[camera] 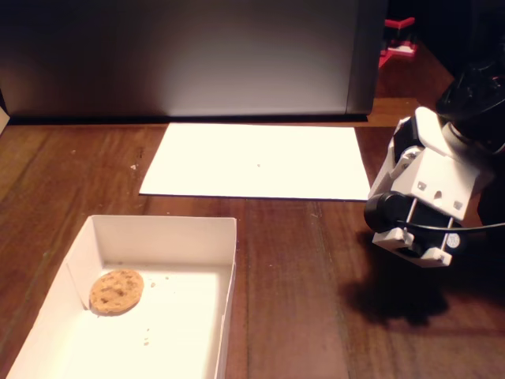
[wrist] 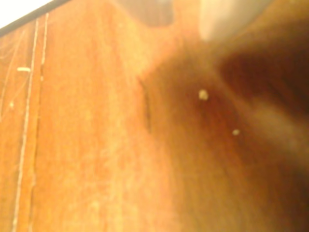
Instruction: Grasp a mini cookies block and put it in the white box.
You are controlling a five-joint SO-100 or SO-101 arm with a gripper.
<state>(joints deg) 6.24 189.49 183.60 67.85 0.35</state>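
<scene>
In the fixed view the white box [camera: 225, 233] sits at the lower left of the wooden table. One mini cookies block [camera: 116, 290], round and tan with dark specks, lies flat on the box floor near its left wall. My gripper [camera: 412, 246] hangs over the table at the right, well apart from the box. Below its white wrist housing the fingers show. The wrist view shows only blurred wood, with a pale shape and a dark shape at the top edge. No cookie shows there, and I see nothing held.
A flat white paper sheet [camera: 256, 162] lies behind the box, in front of a tall dark panel [camera: 189, 55]. A red object [camera: 398, 39] stands at the back right. Two tiny crumbs [wrist: 203, 94] lie on the wood under the wrist. Crumbs [camera: 147, 339] speckle the box floor.
</scene>
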